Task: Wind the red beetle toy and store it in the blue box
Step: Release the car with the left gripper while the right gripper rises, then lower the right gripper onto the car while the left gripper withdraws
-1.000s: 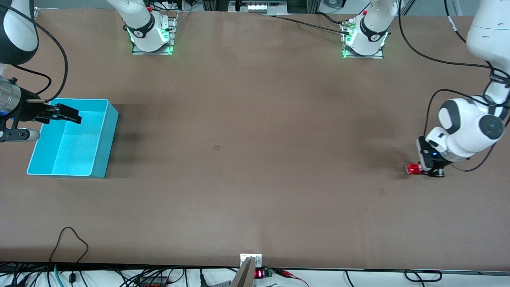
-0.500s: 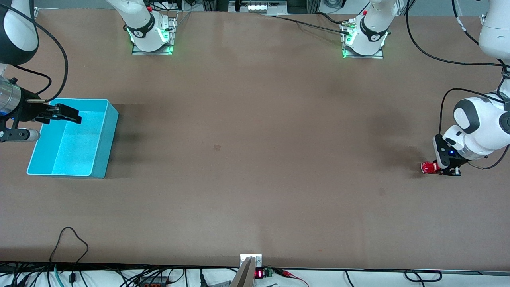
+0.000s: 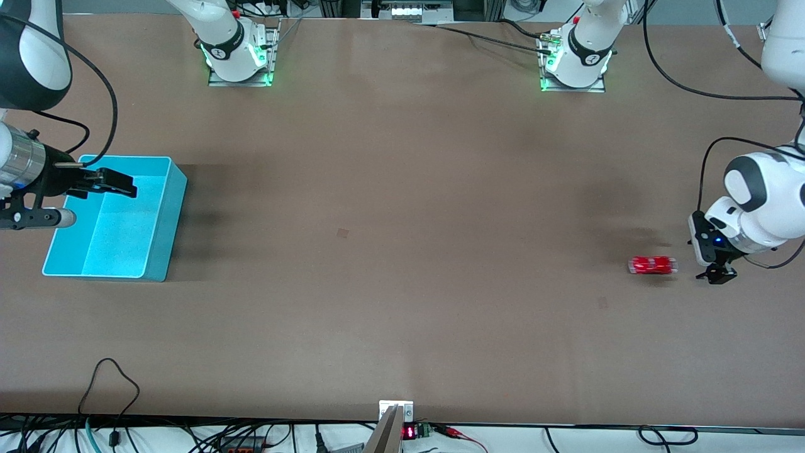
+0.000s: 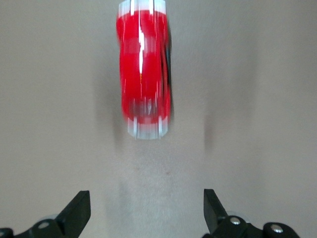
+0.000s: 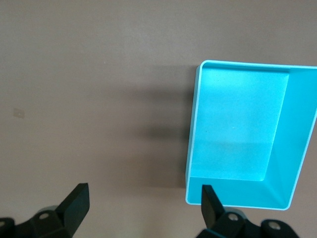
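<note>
The red beetle toy (image 3: 653, 265) is on the table at the left arm's end, free of any gripper and blurred with motion; it also shows in the left wrist view (image 4: 143, 74). My left gripper (image 3: 714, 275) is open and empty, low over the table beside the toy, toward the table's end. The blue box (image 3: 160, 217) stands empty at the right arm's end and also shows in the right wrist view (image 5: 225, 104). My right gripper (image 3: 116, 182) is open and empty, over the box's part nearest the robots.
The robot bases (image 3: 239, 53) stand along the table edge farthest from the front camera. Cables and a small device (image 3: 396, 415) lie at the edge nearest that camera.
My left gripper drew the toy back toward the table's end, then let go; the toy now rolls toward the middle. My right gripper shifted slightly over the box.
</note>
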Controlling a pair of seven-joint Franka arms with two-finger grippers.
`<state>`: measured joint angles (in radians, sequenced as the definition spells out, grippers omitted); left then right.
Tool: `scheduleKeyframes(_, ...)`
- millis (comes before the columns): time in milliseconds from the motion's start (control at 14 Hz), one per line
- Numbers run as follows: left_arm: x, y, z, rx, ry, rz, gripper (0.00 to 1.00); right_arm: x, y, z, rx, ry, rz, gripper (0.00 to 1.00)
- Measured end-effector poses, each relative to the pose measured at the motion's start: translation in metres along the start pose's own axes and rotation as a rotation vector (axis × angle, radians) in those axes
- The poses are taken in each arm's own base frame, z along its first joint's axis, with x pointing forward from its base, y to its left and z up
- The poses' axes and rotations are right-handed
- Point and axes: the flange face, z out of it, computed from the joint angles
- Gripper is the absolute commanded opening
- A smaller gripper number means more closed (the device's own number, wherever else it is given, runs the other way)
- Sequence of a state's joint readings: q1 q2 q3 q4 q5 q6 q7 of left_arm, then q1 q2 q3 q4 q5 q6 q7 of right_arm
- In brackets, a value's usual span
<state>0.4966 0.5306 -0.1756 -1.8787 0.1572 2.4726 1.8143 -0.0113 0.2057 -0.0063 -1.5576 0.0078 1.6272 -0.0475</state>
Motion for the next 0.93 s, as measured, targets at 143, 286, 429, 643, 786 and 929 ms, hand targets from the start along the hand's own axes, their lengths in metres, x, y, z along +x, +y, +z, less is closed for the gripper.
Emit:
scheduleKeyframes(143, 0.01, -0.006, -0.035, 0.0, -0.005, 0.008, 1.0, 0.001, -0.001, 0.003, 0.0, -0.005, -0.001, 1.0)
scheduleKeyframes(286, 0.025, -0.012, -0.075, 0.012, -0.014, 0.002, 1.0, 0.003, -0.003, 0.006, 0.0, -0.01, -0.007, 1.0)
scheduleKeyframes(429, 0.049, -0.02, -0.117, 0.002, -0.015, 0.017, 1.0, 0.003, -0.009, 0.007, -0.001, -0.012, -0.016, 1.0)
scheduleKeyframes(643, 0.088, -0.038, -0.174, -0.037, -0.045, 0.08, 1.0, 0.004, -0.01, 0.008, -0.001, -0.014, -0.019, 1.0)
scheduleKeyframes(786, 0.119, -0.045, -0.193, -0.072, -0.079, 0.091, 1.0, 0.005, -0.011, 0.012, -0.001, -0.021, -0.027, 1.0)
scheduleKeyframes(929, 0.144, -0.049, -0.204, -0.092, -0.084, 0.105, 1.0, 0.004, -0.013, 0.027, 0.001, -0.055, -0.053, 1.0)
